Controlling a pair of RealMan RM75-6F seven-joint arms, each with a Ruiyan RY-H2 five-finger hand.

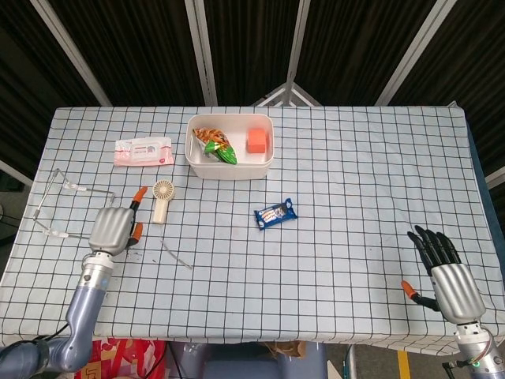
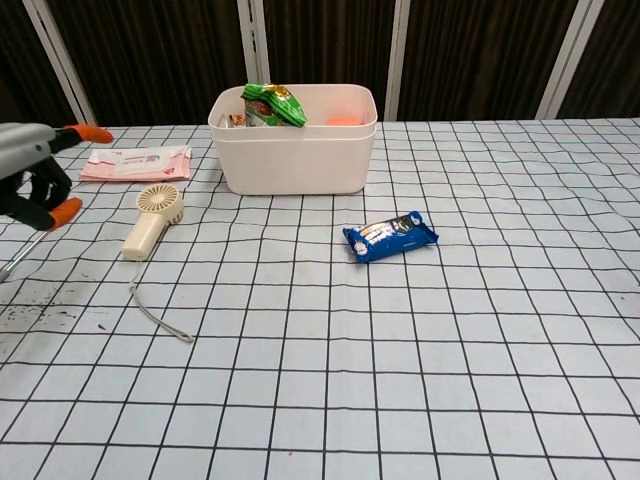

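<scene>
Left hand (image 1: 110, 229) hovers at the lower left of the head view, fingers parted, holding nothing. The small cream fan (image 1: 162, 199) lies just beside it on the checked surface (image 1: 339, 174), not touching. Only the head view shows the right hand (image 1: 446, 272), lower right, fingers spread and empty. The chest view shows the fan's cord (image 2: 155, 312) trailing toward the camera.

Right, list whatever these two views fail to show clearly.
- Right hand: only in the head view, near the frame's corner; outside the chest view.
- Left hand: cut by the chest view's left edge.
- White bin: its near wall hides most contents in the chest view.
- Blue snack packet: print too small to read.
</scene>
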